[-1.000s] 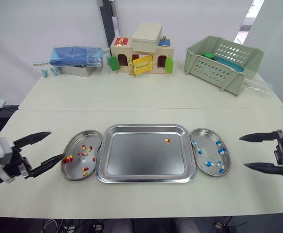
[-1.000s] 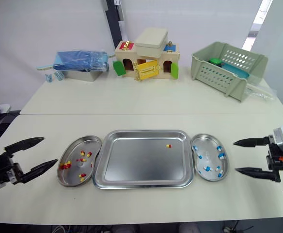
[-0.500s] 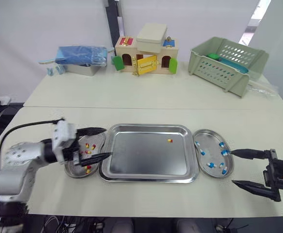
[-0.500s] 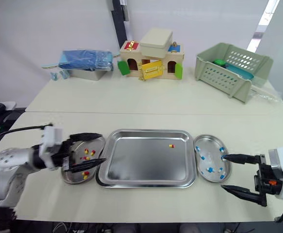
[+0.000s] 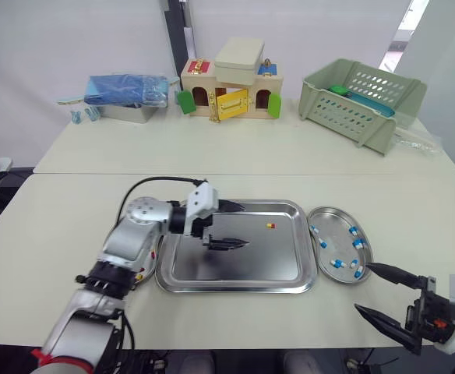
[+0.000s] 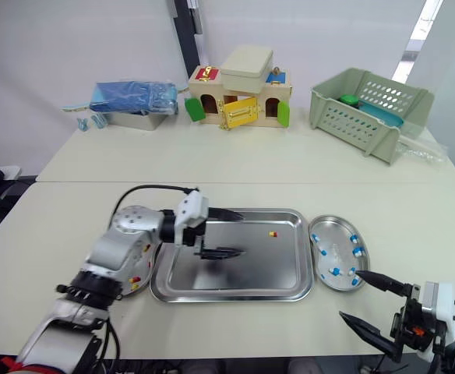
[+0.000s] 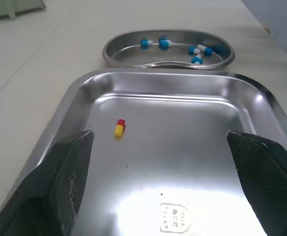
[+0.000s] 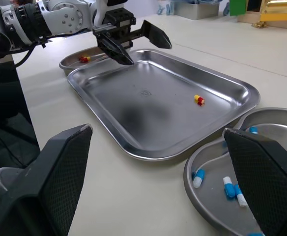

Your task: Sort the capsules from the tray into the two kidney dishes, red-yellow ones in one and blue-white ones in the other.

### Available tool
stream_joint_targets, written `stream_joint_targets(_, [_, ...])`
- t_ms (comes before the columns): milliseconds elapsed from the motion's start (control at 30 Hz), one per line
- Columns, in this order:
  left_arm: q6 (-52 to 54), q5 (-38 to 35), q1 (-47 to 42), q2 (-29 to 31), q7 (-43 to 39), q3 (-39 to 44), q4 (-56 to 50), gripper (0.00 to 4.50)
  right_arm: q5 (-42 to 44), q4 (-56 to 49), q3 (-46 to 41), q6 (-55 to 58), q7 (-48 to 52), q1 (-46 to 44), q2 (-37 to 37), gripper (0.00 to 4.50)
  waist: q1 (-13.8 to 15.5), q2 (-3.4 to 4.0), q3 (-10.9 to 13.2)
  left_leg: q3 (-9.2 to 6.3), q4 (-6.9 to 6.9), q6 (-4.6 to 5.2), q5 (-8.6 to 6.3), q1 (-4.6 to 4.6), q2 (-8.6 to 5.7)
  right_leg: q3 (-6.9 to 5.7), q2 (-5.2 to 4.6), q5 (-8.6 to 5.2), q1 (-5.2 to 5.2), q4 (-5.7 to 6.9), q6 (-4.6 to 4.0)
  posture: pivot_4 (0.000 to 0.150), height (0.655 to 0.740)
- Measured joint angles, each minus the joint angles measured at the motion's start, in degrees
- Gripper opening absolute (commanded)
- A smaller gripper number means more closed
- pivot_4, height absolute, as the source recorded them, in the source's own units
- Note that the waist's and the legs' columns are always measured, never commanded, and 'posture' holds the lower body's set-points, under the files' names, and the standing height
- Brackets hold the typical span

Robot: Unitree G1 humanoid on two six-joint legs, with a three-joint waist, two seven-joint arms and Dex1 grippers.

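Over the tray, the left gripper hangs with fingers apart, the red-yellow capsule at its 3 o'clock, the right gripper likewise spread.

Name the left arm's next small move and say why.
Probably ease the left gripper forward until its open fingers straddle the red-yellow capsule. That capsule is the only one lying in the tray, just ahead of the fingertips and not yet between them.

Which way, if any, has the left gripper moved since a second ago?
Yes: the left gripper swung rightward, from left of the tray to above it.
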Motion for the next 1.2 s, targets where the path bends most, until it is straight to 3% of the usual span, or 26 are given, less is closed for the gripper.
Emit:
stream_joint_targets(333, [-8.2, 8.1, -8.0, -10.5, 3.0, -3.3, 16.2, 4.46, -4.5, 1.0, 4.3, -6.3, -3.5, 4.9, 3.5, 4.50, -0.1, 0.00, 0.0, 0.00, -0.01, 0.00, 0.00, 0.00, -0.01, 0.02, 0.00, 0.00, -0.02, -0.01, 0.00, 0.150, 0.7400])
stream_joint_targets(433, [-9.3, 9.6, -8.8, -11.9, 3.6, -3.4, 18.8, 3.89, -4.8, 0.9, 5.2, -6.5, -4.7, 5.6, 4.0, 4.50, 0.0, 0.00, 0.0, 0.00, -0.01, 0.00, 0.00, 0.00, -0.01, 0.01, 0.00, 0.00, -0.01, -0.01, 0.00, 0.150, 0.7400])
stream_joint_targets(567, [-10.4, 11.7, -10.0, -12.5, 4.1, -3.7, 21.5, 2.72, -4.8, 0.3, 5.9, -6.5, -6.5, 5.6, 4.1, 4.50, 0.0, 0.00, 0.0, 0.00, -0.02, 0.00, 0.00, 0.00, -0.02, 0.01, 0.00, 0.00, -0.01, -0.01, 0.00, 0.150, 0.7400])
stream_joint_targets(967, [-10.1, 16.6, -12.1, -15.7, 7.8, -3.7, 26.3, 2.72, -4.8, -1.0, 6.8, -6.5, -9.0, 6.1, 3.5, 4.50, 0.1, 0.00, 0.0, -0.01, -0.01, 0.00, 0.00, -0.01, -0.02, 0.01, 0.00, 0.00, -0.01, 0.00, 0.01, 0.150, 0.7400])
stream_joint_targets(1200, [-7.7, 17.8, -12.7, -15.7, 7.6, -3.7, 26.0, 0.60, -4.8, -1.1, 7.0, -6.5, -9.8, 5.9, 3.2, 4.50, 0.1, 0.01, 0.0, -0.01, -0.01, -0.01, 0.00, 0.02, -0.02, 0.01, -0.01, 0.00, 0.02, 0.00, 0.01, 0.150, 0.7400])
